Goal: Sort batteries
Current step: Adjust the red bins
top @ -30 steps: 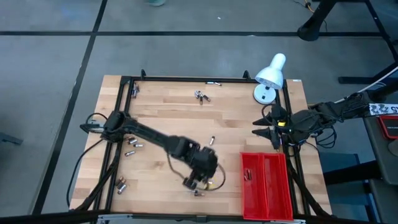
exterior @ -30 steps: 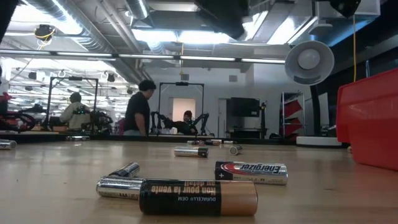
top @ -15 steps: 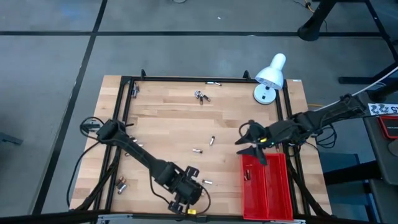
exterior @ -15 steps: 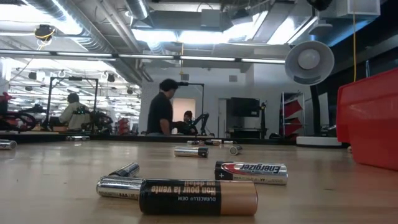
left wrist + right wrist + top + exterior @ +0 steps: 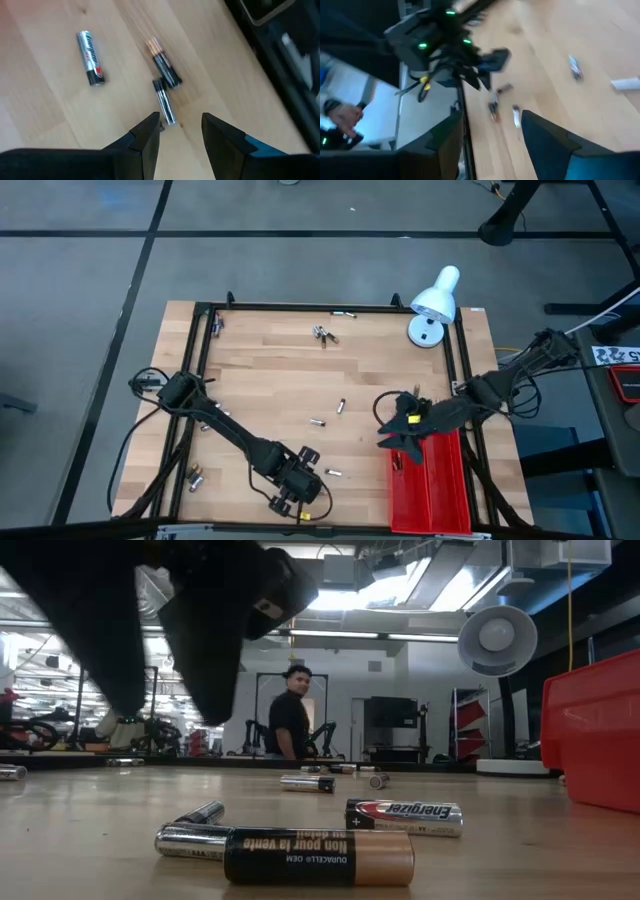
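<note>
Batteries lie scattered on the wooden table (image 5: 270, 370). Four lie by the near edge: a black-and-copper one (image 5: 162, 62), two silver ones (image 5: 90, 57) and a slim dark one (image 5: 165, 102). My left gripper (image 5: 180, 135) hangs open just above them, pointing steeply down, and the slim one's near end lies right before its fingertips. In the low view its two dark fingers (image 5: 215, 650) hang above the near batteries (image 5: 318, 857). My right gripper (image 5: 383, 425) is open and holds nothing, raised over the far left corner of the red tray (image 5: 440, 480).
More batteries lie near the far edge (image 5: 321, 334), mid-table (image 5: 317, 422) and at the left rail (image 5: 195, 475). A few lie in the tray (image 5: 397, 460). A white lamp (image 5: 432, 305) stands at the far right corner. A black frame (image 5: 300, 308) rims the table. A person stands in the room beyond.
My left gripper has swung toward the table's near edge and come down, so its fingers now show in the low view above the near batteries. My right gripper has moved from the right rail toward the table's middle and near side, rolling as it went. No battery has moved.
</note>
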`<action>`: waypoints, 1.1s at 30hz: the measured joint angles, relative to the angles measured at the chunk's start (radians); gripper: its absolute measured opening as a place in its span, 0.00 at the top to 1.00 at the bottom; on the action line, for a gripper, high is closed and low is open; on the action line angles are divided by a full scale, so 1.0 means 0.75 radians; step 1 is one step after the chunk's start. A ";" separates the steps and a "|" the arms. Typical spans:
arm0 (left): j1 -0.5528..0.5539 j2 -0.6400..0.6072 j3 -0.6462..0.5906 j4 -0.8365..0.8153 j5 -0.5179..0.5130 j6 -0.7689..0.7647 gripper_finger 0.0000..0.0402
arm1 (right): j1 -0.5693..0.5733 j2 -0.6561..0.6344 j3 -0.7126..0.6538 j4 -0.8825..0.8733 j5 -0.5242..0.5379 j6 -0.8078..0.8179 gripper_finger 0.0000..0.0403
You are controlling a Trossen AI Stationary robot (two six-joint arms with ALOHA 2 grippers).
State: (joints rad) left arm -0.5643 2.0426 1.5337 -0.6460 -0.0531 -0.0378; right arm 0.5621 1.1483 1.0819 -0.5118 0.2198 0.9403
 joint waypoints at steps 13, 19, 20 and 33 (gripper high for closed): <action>-0.020 -0.520 -0.421 0.039 -0.184 -0.115 0.66 | 0.064 0.392 0.439 -0.959 0.091 0.815 0.51; 0.012 -0.770 -0.478 0.049 -0.329 -0.129 0.66 | 0.175 0.435 0.463 -1.201 0.037 1.109 0.51; 0.017 -0.789 -0.478 0.052 -0.334 -0.129 0.66 | 0.194 0.435 0.463 -1.219 0.037 1.151 0.51; 0.114 -0.834 -0.480 0.152 -0.275 -0.318 0.66 | 0.396 0.433 0.279 -1.098 -0.040 1.627 0.51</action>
State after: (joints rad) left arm -0.4785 1.4173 1.1736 -0.5323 -0.2596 -0.2760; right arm 0.8593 1.4731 1.2913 -1.3354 0.1898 2.1605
